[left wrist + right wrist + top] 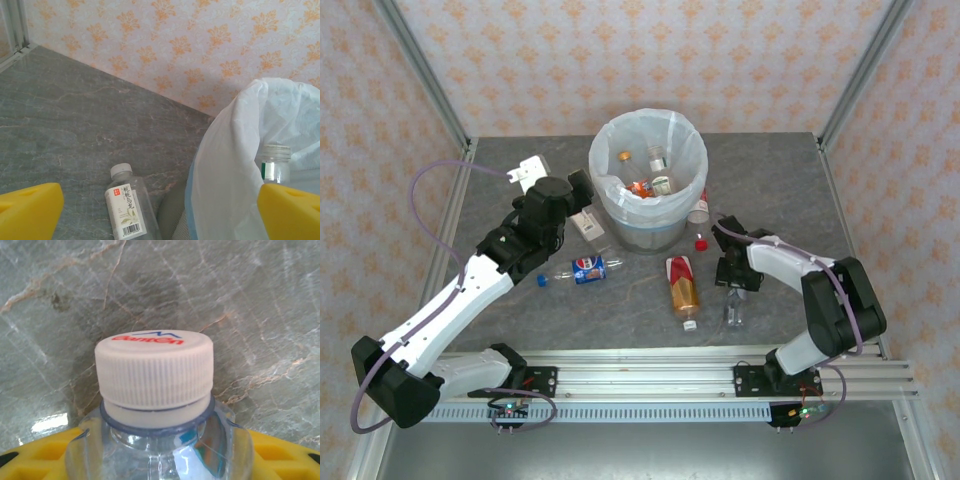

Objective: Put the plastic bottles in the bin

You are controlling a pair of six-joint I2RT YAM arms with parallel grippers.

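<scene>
Your right gripper is clamped on a clear bottle. Its yellow fingers sit against both shoulders of the bottle, just below the white ribbed cap. In the top view that bottle lies toward the near right corner of the grey worktop, right of the other loose bottles.

Just to its left an amber bottle with a red label lies flat, its white cap pointing to the near edge. Farther left, near the middle of the worktop, lies a blue-labelled bottle, its blue cap toward the left edge.

The bin, lined with a white bag, stands at the middle of the far edge. Several bottles lie inside it, one with an orange cap. Another bottle rests against its right side, with a small red cap on the worktop just in front.

A white-labelled bottle lies by the bin's left side. Your left gripper hangs above it at the rim, its yellow fingertips spread wide with nothing between them. A white-capped bottle stands inside the bag.
</scene>
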